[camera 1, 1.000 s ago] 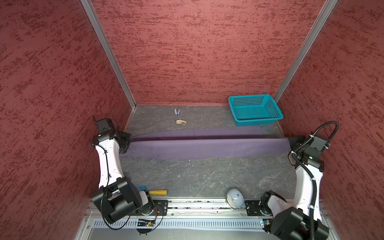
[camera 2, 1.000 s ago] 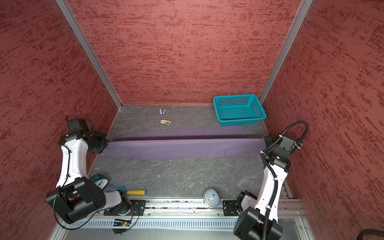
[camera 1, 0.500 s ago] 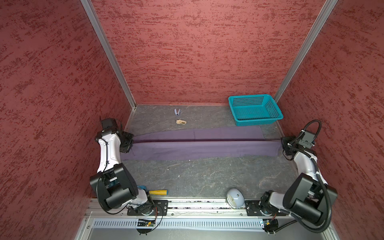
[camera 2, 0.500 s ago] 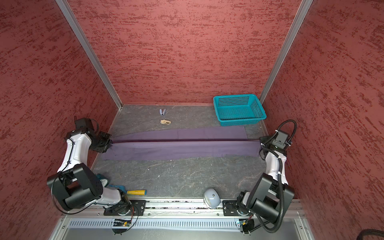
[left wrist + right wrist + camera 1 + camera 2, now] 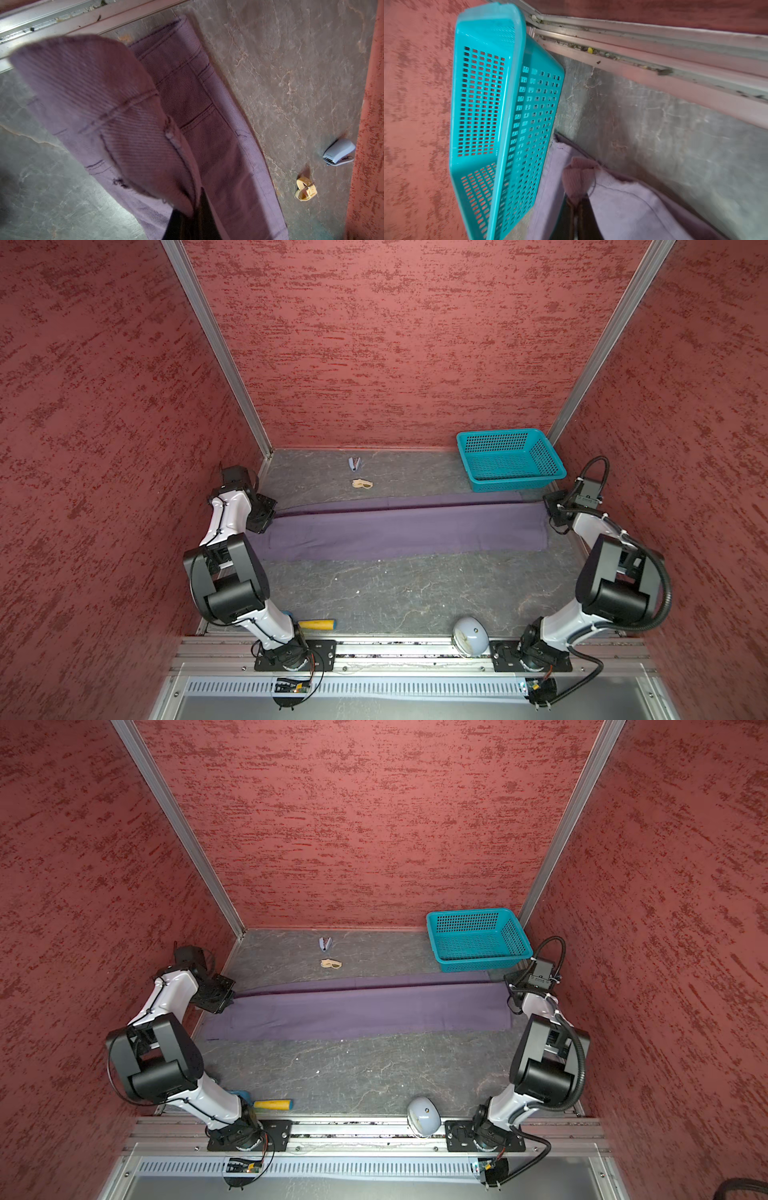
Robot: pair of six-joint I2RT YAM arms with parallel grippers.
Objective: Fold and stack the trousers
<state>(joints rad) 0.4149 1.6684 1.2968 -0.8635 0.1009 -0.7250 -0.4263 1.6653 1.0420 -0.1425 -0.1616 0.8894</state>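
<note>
The trousers point(image 5: 399, 526) are laid out as a long purple band across the middle of the frame in both top views, partly on the grey table point(image 5: 395, 593), with the upper layer held up off it at both ends. A dark fold line runs along the band's upper edge.

The left end effector point(image 5: 266, 517) is at the left end of the band. It is closed on the cloth, and in the left wrist view the stitched fabric is draped over the pinched tips. The right end effector point(image 5: 549, 512) is at the right end, closed on a corner of the hem, which is bunched between its tips in the right wrist view.

A teal basket point(image 5: 509, 458) is set in the upper right, just beside the trousers' right end. A small grey-blue clip point(image 5: 354, 464) and a tan item point(image 5: 362, 484) lie in the upper middle, apart from the cloth. A yellow-handled tool point(image 5: 318, 624) and a pale dome point(image 5: 469, 635) are seen along the lower edge of the table.
</note>
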